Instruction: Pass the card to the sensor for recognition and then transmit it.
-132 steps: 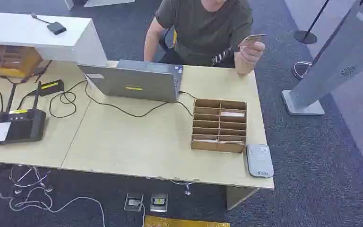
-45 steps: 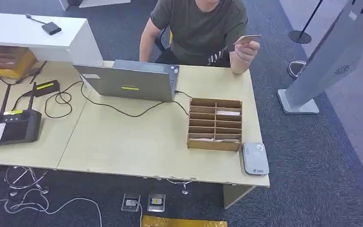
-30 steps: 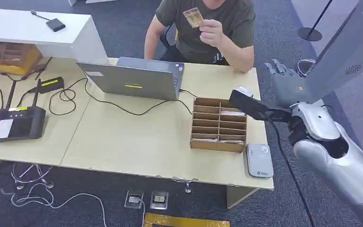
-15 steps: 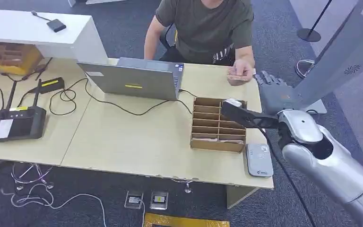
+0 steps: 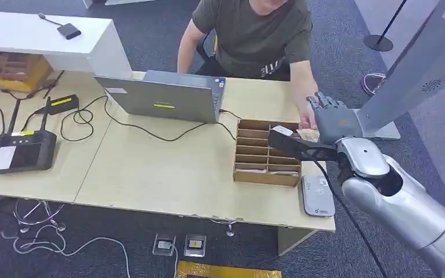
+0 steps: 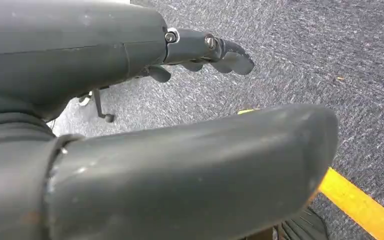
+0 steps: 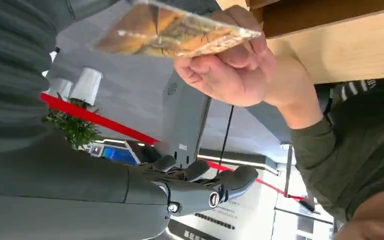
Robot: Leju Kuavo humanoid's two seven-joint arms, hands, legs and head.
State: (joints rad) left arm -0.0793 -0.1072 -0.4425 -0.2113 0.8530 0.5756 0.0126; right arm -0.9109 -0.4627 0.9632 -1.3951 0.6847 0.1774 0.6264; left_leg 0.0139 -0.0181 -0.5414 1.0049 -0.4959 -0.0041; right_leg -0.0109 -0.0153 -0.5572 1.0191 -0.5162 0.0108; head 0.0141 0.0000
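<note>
At desk's far right corner, card (image 7: 175,31) is being held by person's hand (image 7: 240,70), just beside right hand (image 5: 331,116), whose fingers are being kept spread, gripping nothing. Left hand (image 6: 130,125) is being hung over carpet, empty, fingers apart.

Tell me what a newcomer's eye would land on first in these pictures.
The right hand, fingers apart, reaches over the far right end of the table, right beside a person's hand that holds out a card; the hand does not grip the card yet. Just in front of them on the table stands a cardboard sorter with slots, and the grey card sensor lies at the table's near right corner.
</note>
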